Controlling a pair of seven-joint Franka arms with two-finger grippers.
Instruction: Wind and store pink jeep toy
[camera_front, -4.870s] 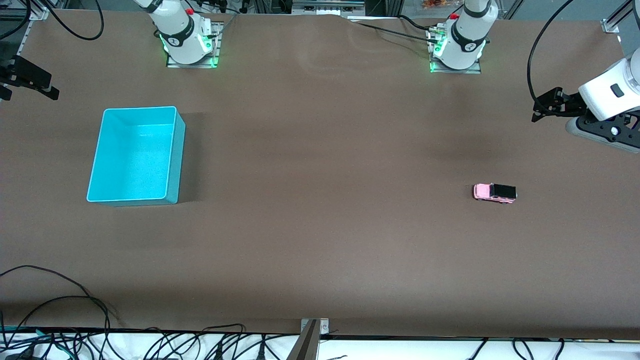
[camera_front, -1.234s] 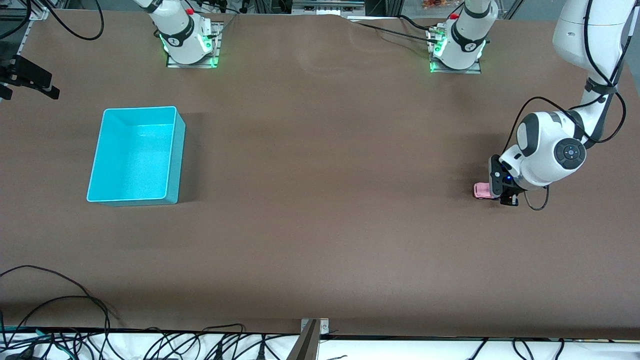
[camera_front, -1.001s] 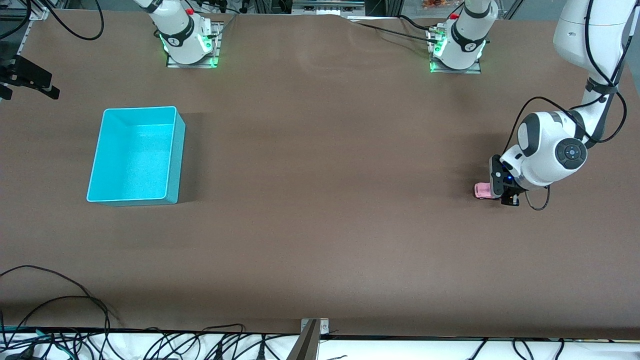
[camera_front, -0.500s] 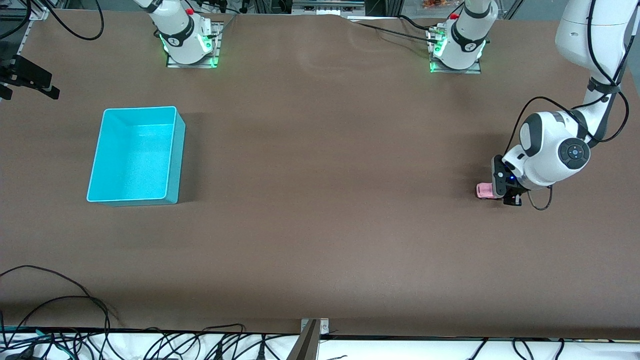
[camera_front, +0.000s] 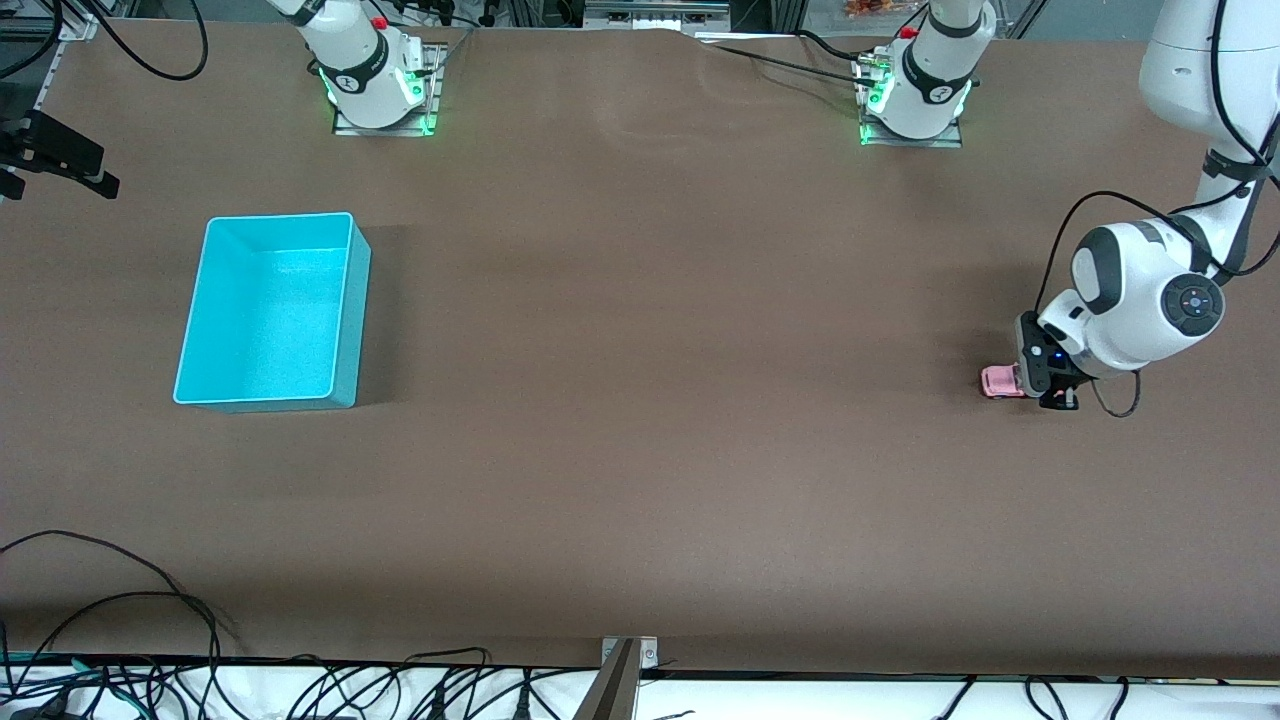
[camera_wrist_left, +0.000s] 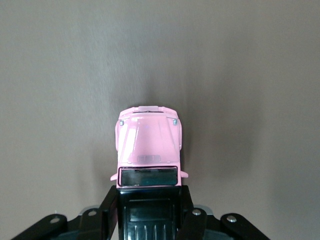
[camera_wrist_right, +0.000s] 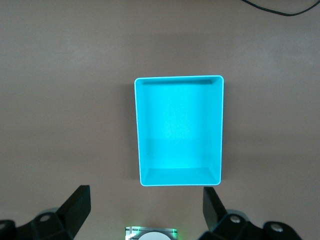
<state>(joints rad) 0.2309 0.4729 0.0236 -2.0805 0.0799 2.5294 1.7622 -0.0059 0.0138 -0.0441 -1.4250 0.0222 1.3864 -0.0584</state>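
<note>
Robotics lab. Brown-covered worktop (camera_front: 640, 450) with two arm bases (camera_front: 375, 85) bolted on metal plates along edge farthest from front camera, green status lights lit. Loose black cables (camera_front: 110, 640) tangled along nearest edge; aluminium framing (camera_front: 625, 12) at rim.

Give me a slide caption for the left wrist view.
Left tool grips the pink jeep toy by its black roof on the brown table.
</note>
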